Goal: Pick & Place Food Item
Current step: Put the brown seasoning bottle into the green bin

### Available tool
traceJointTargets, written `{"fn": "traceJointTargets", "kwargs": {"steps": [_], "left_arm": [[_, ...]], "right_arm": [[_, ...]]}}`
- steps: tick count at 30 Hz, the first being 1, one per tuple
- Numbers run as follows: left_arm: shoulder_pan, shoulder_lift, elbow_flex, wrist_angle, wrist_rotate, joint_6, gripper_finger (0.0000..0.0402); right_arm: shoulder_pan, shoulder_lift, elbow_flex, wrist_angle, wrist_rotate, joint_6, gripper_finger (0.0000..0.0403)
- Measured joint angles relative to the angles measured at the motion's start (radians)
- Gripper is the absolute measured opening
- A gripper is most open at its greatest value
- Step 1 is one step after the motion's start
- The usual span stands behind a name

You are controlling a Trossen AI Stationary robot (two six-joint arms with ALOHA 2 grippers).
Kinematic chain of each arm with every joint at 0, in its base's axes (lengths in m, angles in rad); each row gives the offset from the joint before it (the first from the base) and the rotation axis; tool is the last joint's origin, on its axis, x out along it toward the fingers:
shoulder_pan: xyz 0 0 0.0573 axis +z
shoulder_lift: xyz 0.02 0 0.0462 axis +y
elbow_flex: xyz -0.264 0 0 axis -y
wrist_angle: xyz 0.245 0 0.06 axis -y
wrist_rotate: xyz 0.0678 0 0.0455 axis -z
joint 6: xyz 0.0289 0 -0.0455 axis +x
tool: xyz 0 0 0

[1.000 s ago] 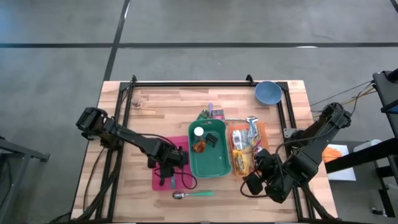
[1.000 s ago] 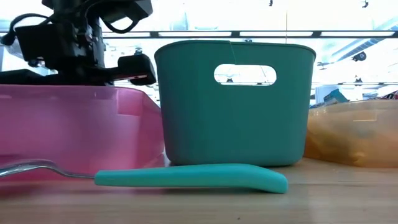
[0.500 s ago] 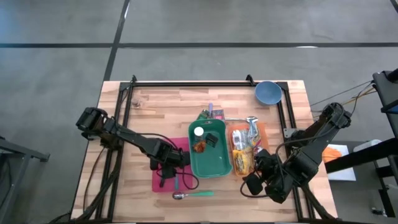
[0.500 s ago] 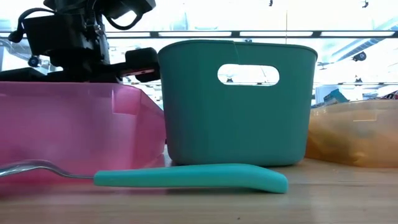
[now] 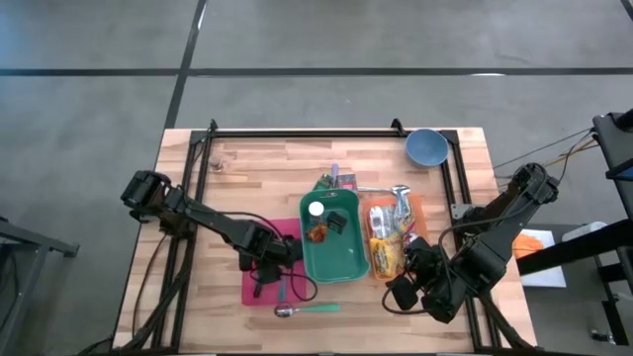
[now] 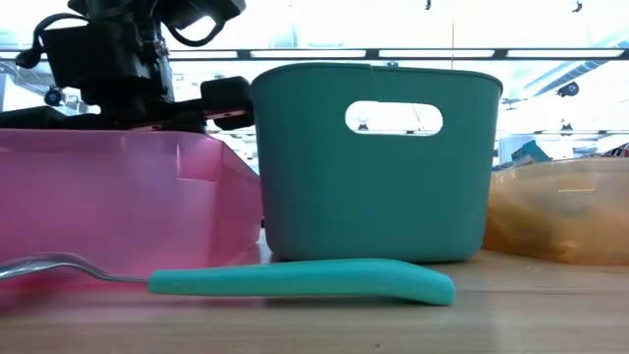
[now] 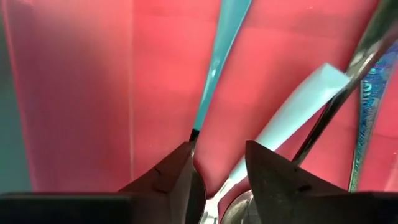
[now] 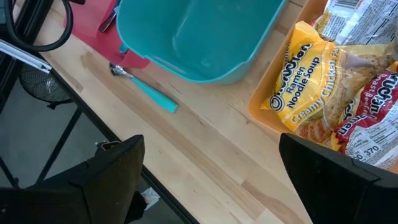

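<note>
Right of centre in the high view, the yellow plastic packet of ramen noodle soup (image 5: 384,255) lies in the shallow orange plastic tray (image 8: 266,111), piled with other packets and touched by no gripper. So as I read it, the pick is not yet made, and the carry and the drop are left too. Just left of the tray stands the deep teal plastic bin (image 5: 341,259), a brown food piece (image 5: 316,233) already in its upper end and the floor below that bare. The right gripper (image 5: 407,289) hangs at lower right, just below the orange tray, fingers spread wide and empty. Over on the left, the left gripper (image 7: 221,152) points down into the flat pink plastic tray (image 5: 255,289), jaws parted only narrowly, utensil handles lying under the gap; whether it pinches one I cannot tell. A teal-handled metal spoon (image 5: 315,309) lies below the bin and a round blue bowl (image 5: 425,146) sits far up at the upper right corner of the wooden table (image 5: 247,168). The bin's tall wall stands between packet and bin floor
</note>
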Motion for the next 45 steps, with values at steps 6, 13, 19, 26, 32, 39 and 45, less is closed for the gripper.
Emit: {"fn": "traceJointTargets", "kwargs": {"steps": [6, 13, 19, 26, 32, 39, 45], "left_arm": [[0.000, -0.010, 0.007, -0.001, -0.103, -0.098, 0.0192], [0.000, -0.055, 0.016, -0.027, -0.115, -0.227, 0.0226], [0.000, -0.121, 0.016, -0.086, -0.121, -0.333, 0.0246], [-0.001, -0.235, 0.016, -0.156, -0.129, -0.555, 0.0249], [0.005, -0.347, 0.016, -0.167, -0.142, -0.985, 0.0249], [0.059, -0.462, 0.016, -0.257, -0.182, -1.672, 0.0249], [0.124, -0.532, 0.016, -0.470, -0.156, -2.251, 0.0249]], "right_arm": [[0.000, 0.000, 0.000, 0.000, 0.000, 0.000, 0.0369], [0.000, 0.000, 0.000, 0.000, 0.000, -0.025, 0.0369], [0.000, 0.000, 0.000, -0.001, 0.000, -0.073, 0.0369], [0.000, 0.000, 0.000, -0.008, 0.056, -0.102, 0.0369], [0.000, 0.000, 0.000, -0.010, 0.112, -0.159, 0.0369], [-0.002, -0.003, 0.000, -0.017, 0.157, -0.299, 0.0369], [-0.002, -0.005, 0.000, -0.019, 0.159, -0.412, 0.0369]]}}
